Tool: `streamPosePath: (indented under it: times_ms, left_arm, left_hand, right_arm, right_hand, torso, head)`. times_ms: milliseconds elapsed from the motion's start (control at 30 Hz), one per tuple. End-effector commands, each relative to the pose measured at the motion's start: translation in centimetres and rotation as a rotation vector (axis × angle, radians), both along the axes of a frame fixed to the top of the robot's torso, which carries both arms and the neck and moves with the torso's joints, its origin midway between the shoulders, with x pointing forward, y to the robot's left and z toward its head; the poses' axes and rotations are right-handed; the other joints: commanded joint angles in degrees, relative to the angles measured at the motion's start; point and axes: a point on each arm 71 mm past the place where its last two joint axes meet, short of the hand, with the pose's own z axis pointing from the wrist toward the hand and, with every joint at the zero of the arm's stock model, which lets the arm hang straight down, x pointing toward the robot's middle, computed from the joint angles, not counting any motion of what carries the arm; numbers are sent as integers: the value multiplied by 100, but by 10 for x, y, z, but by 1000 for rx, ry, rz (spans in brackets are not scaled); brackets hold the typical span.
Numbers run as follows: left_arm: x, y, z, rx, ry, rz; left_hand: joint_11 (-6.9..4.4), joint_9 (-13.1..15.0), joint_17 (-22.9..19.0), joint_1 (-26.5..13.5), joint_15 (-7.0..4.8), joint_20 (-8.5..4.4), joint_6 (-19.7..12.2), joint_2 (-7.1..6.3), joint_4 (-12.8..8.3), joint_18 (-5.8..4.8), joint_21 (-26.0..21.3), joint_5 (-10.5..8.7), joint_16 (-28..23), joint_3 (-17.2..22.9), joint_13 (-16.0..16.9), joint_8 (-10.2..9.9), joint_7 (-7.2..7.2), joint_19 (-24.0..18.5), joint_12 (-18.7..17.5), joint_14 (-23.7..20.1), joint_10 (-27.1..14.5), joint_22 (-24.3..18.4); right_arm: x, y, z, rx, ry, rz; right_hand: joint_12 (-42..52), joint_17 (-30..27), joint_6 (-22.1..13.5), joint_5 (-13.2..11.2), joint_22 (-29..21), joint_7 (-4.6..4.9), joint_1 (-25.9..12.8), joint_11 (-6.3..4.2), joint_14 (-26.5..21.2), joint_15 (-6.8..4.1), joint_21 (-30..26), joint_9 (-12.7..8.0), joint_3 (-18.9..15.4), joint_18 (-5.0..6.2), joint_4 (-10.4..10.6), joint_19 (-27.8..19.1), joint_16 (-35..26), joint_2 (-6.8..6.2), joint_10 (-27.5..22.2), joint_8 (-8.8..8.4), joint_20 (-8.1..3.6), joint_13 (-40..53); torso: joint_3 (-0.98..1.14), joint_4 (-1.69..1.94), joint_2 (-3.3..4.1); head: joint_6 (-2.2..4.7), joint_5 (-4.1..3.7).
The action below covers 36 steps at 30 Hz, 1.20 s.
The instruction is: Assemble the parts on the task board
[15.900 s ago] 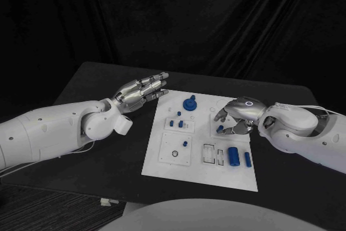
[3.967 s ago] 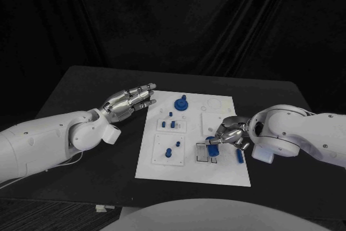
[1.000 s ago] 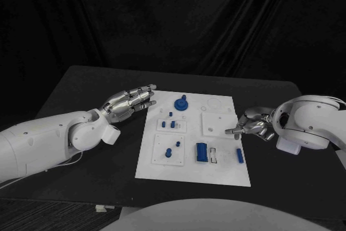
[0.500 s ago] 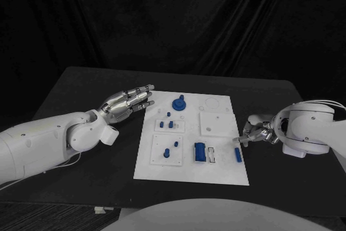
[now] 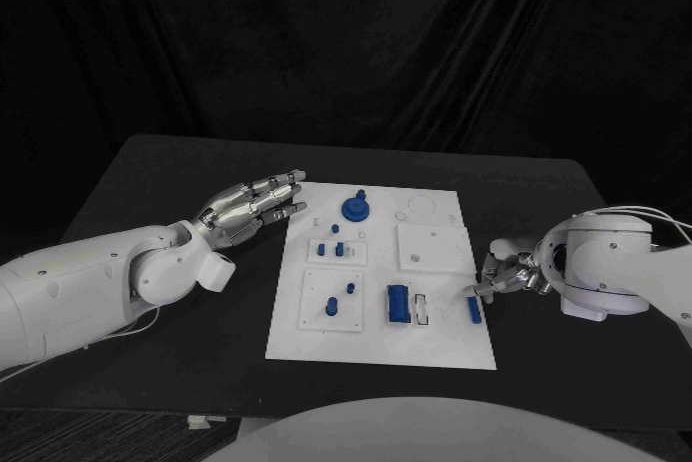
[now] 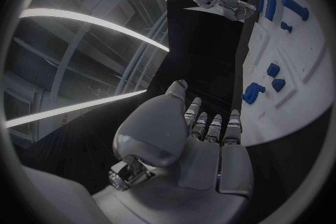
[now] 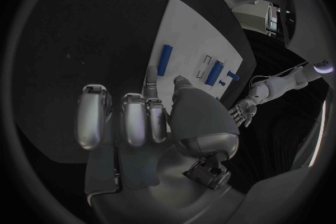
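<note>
The white task board (image 5: 433, 344) lies in the middle of the black table. On it are a blue knob (image 5: 355, 208), small blue pegs (image 5: 336, 249), a blue block (image 5: 397, 302) set in a slot, and a thin blue bar (image 5: 475, 310) near the right edge. My right hand (image 5: 508, 275) hovers just off the board's right edge, one fingertip close above the bar, holding nothing. The right wrist view shows the bar (image 7: 164, 60) and block (image 7: 217, 71) beyond its fingers (image 7: 133, 117). My left hand (image 5: 257, 207) floats flat, fingers extended, beside the board's far left corner.
Bare black table (image 5: 173, 172) surrounds the board on all sides, ending at an edge along the far side. In the left wrist view the board (image 6: 308, 84) runs past my left hand (image 6: 203, 140), with my right hand (image 6: 234, 7) at its far end.
The blue block, earlier lying at the board's near right, now sits in the slot. My right hand released it, drew back off the right edge and has moved toward the blue bar. Left hand unchanged.
</note>
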Motion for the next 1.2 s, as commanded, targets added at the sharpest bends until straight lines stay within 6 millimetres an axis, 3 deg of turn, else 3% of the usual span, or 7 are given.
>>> streamPosePath:
  times_ms: [33,433,567,700,767,1033,1200]
  left_arm:
    - [-1,-1,0,-18,-1,-12]
    - [-2,-2,0,-19,0,-14]
    - [-2,-2,0,-18,1,-15]
    - [-2,-2,0,-18,3,-16]
    - [-2,-2,0,-18,3,-17]
    - [-2,-2,0,-18,4,-18]
    - [-2,-2,0,-17,5,-18]
  left_hand:
    - [52,7,3,-8,46,23,5,43,-27,71,7,32,15,-4,7,27,15,10,39,9,-1,-2]
    - [54,7,3,-9,47,23,1,43,-34,71,7,33,15,-2,6,27,17,11,35,9,-1,-4]
    - [56,6,2,-9,48,24,-4,42,-40,70,7,34,15,0,6,26,19,12,35,8,-2,-4]
    - [56,6,2,-9,48,24,-4,42,-40,70,7,34,15,0,6,26,19,12,35,8,-2,-4]
    - [56,6,2,-9,48,24,-4,42,-40,70,7,34,15,0,6,26,19,12,35,8,-2,-4]
    - [60,5,2,-10,49,25,-10,42,-50,70,7,37,14,3,6,26,22,11,36,8,-2,-8]
    - [60,5,2,-10,49,25,-10,42,-50,70,7,37,14,3,6,26,22,11,36,8,-2,-8]
  right_arm:
    - [-3,0,-4,-38,24,14]
    - [-6,5,-13,-37,49,23]
    - [-7,6,-17,-34,59,22]
    - [-7,8,-20,-31,65,23]
    - [-8,9,-21,-26,63,21]
    - [-8,10,-21,-4,40,-2]
    - [-9,7,-19,16,20,-30]
  right_hand:
    - [15,517,-17,-31,1122,32,92,26,415,1,-24,-69,-61,20,-23,152,-37,-5,606,-109,-15,1509]
    - [15,353,122,340,1085,76,581,70,386,38,-150,-393,-106,47,-333,106,-130,12,606,-526,26,1509]
    - [15,275,123,810,1065,61,1093,55,371,26,-220,-483,75,62,-688,83,-176,47,606,-654,19,1509]
    - [15,250,137,828,1061,63,1434,56,368,25,-237,-556,231,64,-978,80,-190,36,606,-747,14,1509]
    - [15,240,151,601,1060,63,1640,55,367,24,-243,-604,419,64,-1179,81,-195,55,606,-805,12,1509]
    - [15,242,209,877,1067,142,1923,119,369,68,-242,-654,1082,60,-1853,89,-184,-15,606,-870,38,1509]
    - [15,250,277,693,1080,215,1269,175,370,125,-207,-679,2347,54,-2499,104,-158,-253,606,-903,95,1509]
  torso:
    - [1,2,-2]
    - [1,-2,-1]
    - [2,-2,1]
    - [1,-1,-1]
    - [1,0,-1]
    - [2,0,2]
    - [1,0,-1]
  head:
    - [-1,7]
    - [-1,-1]
    - [-1,7]
    - [-1,16]
    - [-1,16]
    - [-1,37]
    - [-1,45]
